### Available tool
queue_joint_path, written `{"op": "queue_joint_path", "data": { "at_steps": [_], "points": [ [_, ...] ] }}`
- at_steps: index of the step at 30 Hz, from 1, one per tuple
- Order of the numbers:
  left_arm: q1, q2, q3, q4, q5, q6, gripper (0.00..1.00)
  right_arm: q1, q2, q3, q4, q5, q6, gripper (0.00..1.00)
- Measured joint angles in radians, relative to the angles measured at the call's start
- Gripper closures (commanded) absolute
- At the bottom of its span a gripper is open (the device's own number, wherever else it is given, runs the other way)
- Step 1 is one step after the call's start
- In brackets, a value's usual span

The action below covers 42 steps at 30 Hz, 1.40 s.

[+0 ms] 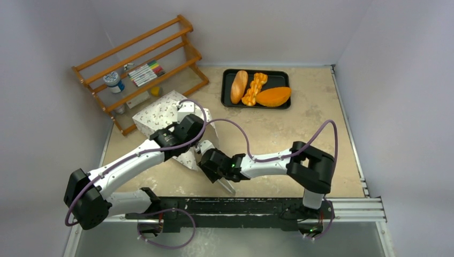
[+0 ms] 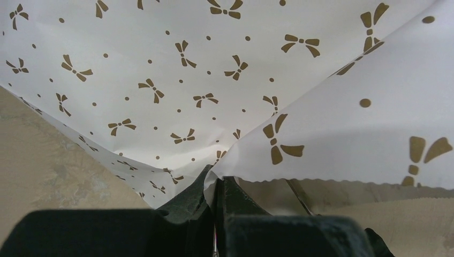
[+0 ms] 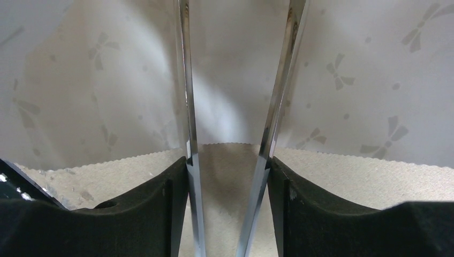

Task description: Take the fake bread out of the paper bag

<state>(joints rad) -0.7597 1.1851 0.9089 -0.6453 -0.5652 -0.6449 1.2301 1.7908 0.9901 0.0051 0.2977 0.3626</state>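
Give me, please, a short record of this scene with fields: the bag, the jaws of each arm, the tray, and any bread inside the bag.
paper bag: lying on the table
left jaws: shut on the paper bag's serrated edge
right jaws: part open around long metal tongs pointing into the bag mouth
bread inside bag: none visible
black tray: holds three bread pieces, far side of table
wooden rack: behind the bag

Left arm (image 1: 128, 163), right arm (image 1: 267, 158): white links, black joints, purple cables (image 1: 331, 122).
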Motion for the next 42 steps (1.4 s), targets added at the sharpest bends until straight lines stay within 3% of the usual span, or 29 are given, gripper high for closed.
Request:
{"op": "queue_joint_path", "data": {
  "at_steps": [6, 13, 21, 30, 42],
  "points": [
    [0.002, -0.006, 0.0, -0.005, -0.024, 0.0, 1.0, -0.005, 0.029, 0.034, 0.0, 0.003, -0.004, 0.49],
    [0.013, -0.013, 0.0, -0.019, -0.056, 0.0, 1.0, -0.007, 0.057, 0.069, -0.001, 0.001, -0.005, 0.72],
    [0.013, -0.013, 0.0, -0.02, -0.072, -0.004, 1.0, -0.012, 0.054, 0.069, -0.006, -0.003, -0.013, 0.87],
    [0.008, -0.013, 0.004, -0.033, -0.108, -0.028, 1.0, -0.014, 0.032, 0.069, -0.051, -0.005, -0.019, 0.93],
    [-0.018, 0.019, 0.056, -0.071, -0.17, -0.055, 1.0, -0.058, -0.131, 0.039, -0.21, 0.003, 0.058, 0.95]
  ]
}}
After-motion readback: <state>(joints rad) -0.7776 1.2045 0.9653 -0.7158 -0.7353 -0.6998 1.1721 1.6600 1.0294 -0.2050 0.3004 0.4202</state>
